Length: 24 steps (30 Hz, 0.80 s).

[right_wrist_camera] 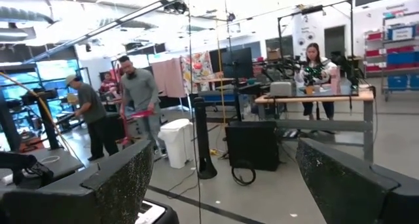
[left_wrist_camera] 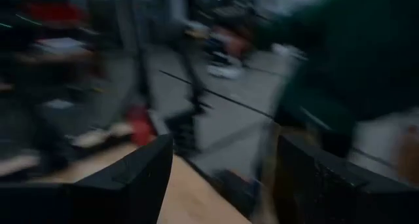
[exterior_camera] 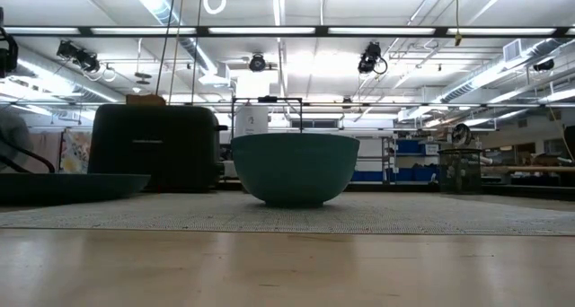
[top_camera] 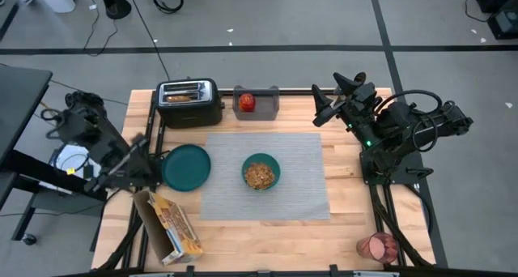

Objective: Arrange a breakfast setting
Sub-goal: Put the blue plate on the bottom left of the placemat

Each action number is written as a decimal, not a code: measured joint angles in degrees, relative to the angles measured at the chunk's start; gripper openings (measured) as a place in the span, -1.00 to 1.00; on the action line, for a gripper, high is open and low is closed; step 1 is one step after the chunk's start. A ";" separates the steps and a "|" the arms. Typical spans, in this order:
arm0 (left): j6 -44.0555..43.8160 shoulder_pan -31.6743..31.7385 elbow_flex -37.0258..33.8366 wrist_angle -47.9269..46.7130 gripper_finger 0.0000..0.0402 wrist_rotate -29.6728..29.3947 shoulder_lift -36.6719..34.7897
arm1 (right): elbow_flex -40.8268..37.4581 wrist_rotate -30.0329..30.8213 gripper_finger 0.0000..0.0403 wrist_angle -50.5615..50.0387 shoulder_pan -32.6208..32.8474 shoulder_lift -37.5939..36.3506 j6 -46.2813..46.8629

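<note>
A grey ribbed placemat (top_camera: 265, 176) lies in the middle of the table. On it stands a teal bowl (top_camera: 261, 172) holding brown cereal. A teal plate (top_camera: 186, 167) rests flat with one side over the mat's left edge. A toast slice (top_camera: 183, 92) sticks up from the black toaster (top_camera: 189, 101). A small red fruit (top_camera: 247, 102) sits in a grey tray. The red cup (top_camera: 378, 246) lies at the near right corner. My left gripper (top_camera: 147, 162) stands open just left of the plate, its wrist view blurred. My right gripper (top_camera: 324, 105) hangs open above the far right.
An open cereal box (top_camera: 171, 227) lies near the table's front left corner. In the low view the bowl (exterior_camera: 295, 168) stands to the right of the toaster (exterior_camera: 154, 145), with the plate (exterior_camera: 67, 186) at the left. People stand in the room beyond the table.
</note>
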 joint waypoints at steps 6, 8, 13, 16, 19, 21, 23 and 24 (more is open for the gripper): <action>-0.42 0.79 0.16 6.53 0.40 -24.43 0.18 | -0.01 -3.95 0.86 -0.28 -1.18 1.06 -0.14; -1.08 2.07 0.13 7.54 0.38 -31.92 1.00 | -0.01 -6.24 0.86 -0.13 -1.76 1.55 -0.14; -4.66 8.02 0.15 10.13 0.33 -39.35 4.42 | -0.01 -11.38 0.86 -0.54 -3.03 3.32 -0.14; -8.71 12.55 0.15 10.27 0.30 -36.77 9.23 | -0.01 -14.85 0.86 -0.50 -3.93 4.62 -0.10; -13.88 17.67 0.09 10.43 0.29 -31.67 14.80 | -0.01 -18.14 0.86 -0.63 -4.82 6.05 0.29; -16.85 21.48 0.09 10.98 0.29 -28.34 18.57 | -0.01 -20.09 0.86 -0.69 -5.00 7.02 0.30; -18.96 25.60 0.09 11.99 0.29 -25.61 22.03 | -0.01 -21.00 0.86 -2.63 -4.94 7.70 0.32; -19.42 27.70 0.05 12.93 0.29 -23.77 23.54 | -0.01 -21.17 0.86 -4.24 -4.68 7.99 0.47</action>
